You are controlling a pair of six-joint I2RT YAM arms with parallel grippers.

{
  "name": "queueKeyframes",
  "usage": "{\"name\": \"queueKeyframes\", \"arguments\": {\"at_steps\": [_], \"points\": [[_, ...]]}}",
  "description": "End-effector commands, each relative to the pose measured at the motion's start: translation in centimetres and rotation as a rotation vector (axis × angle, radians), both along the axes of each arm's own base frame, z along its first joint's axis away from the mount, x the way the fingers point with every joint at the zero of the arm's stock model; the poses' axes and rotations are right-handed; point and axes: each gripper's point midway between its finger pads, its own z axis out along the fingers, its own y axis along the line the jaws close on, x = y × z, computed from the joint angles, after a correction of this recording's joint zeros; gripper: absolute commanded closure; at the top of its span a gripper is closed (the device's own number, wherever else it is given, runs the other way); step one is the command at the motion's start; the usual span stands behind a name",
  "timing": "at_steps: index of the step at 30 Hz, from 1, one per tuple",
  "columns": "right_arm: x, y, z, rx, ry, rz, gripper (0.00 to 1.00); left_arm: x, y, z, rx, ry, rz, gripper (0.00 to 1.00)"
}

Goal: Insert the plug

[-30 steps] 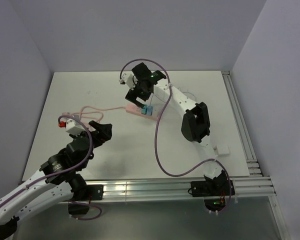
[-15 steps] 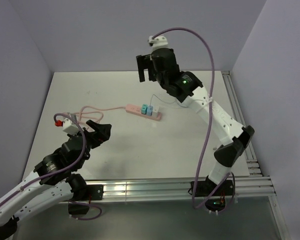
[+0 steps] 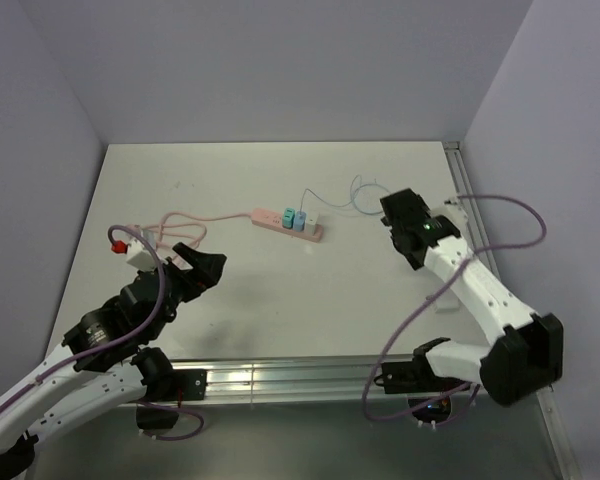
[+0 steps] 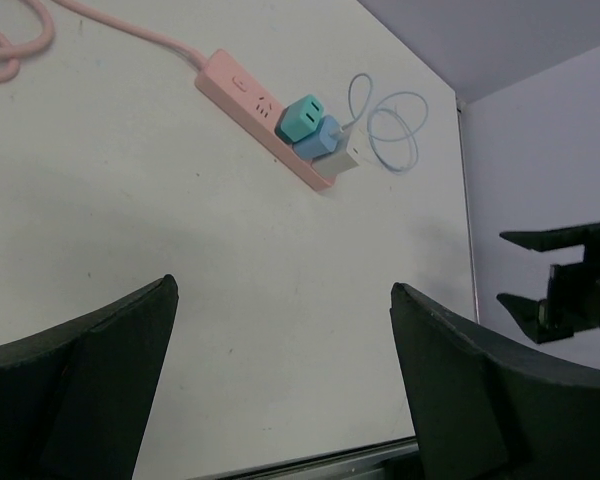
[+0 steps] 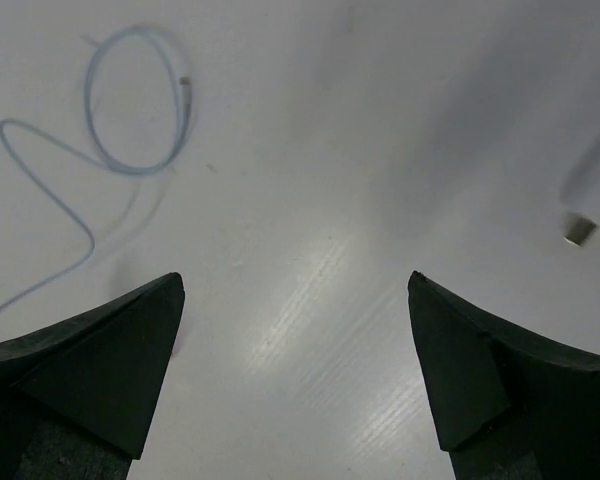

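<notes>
Plug [image 4: 331, 143], seen from the left wrist camera, with both grippers clear of it.

**Jaws.** The left gripper [image 4: 282, 290] has its jaws spread wide with nothing between them, and it hangs over bare counter [image 3: 310, 290] at the near left. The right gripper [image 5: 296, 280] is likewise spread and empty, above the counter at the right.

**Position.** The plug sits in the right-end socket of the pink power strip [image 4: 248, 88], touching a blue plug [image 4: 302, 117] on its left. The blue plug's thin pale cable [image 5: 132, 98] trails to the right and lies in loose loops on the counter. By this layout, the insertion looks done or nearly done.

**Handling (judged).**
- The body is probably light, rigid moulded plastic with smooth, slightly slippery faces.
- The best hold is across its two flat sides, never on the cable, which is limp and gives no purchase.
- The strip also looks light and could slide on the counter under a push.

**Not resolved.**
- The prongs are hidden inside the socket, so the depth of seating cannot be confirmed.
- The seam between the blue and white plugs is too small to read.
- The right wrist view shows neither plug nor strip.
- A small whitish object [image 5: 580, 231] at the right edge of that view is blurred and cannot be identified.
</notes>
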Motion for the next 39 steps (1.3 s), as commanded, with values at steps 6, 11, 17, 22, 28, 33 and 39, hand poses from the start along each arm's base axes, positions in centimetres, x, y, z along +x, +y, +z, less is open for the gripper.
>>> {"name": "queueKeyframes", "arguments": {"at_steps": [6, 11, 17, 22, 28, 33, 39], "points": [[-8.5, -7.4, -1.5, 0.015, -0.011, -0.438, 0.0, 0.5, -2.1, -1.1, 0.029, 0.02, -0.062, 0.07], [-11.2, -8.9, -5.8, 0.026, 0.126, -0.462, 0.0, 0.8, -3.6, 0.3, 0.012, 0.007, -0.109, 0.07], [-12.5, -10.2, -8.4, 0.056, 0.156, -0.473, 0.0, 0.6, -4.4, 2.4, -0.038, -0.03, -0.148, 0.07], [-12.6, -12.9, -9.6, 0.029, 0.197, -0.503, 0.0, 0.3, -4.2, 2.3, -0.059, -0.031, -0.148, 0.08], [-11.6, -13.7, -12.4, 0.078, 0.27, -0.484, 0.04, 0.0, -3.7, 2.5, -0.076, -0.039, -0.143, 0.08], [-11.4, -13.5, -14.2, 0.089, 0.337, -0.478, 0.07, 0.0, -3.5, 3.2, -0.066, -0.048, -0.141, 0.08], [-10.9, -13.6, -14.8, 0.086, 0.333, -0.448, 0.43, 0.1, -3.3, 3.5, -0.065, -0.065, -0.133, 0.07]]}}
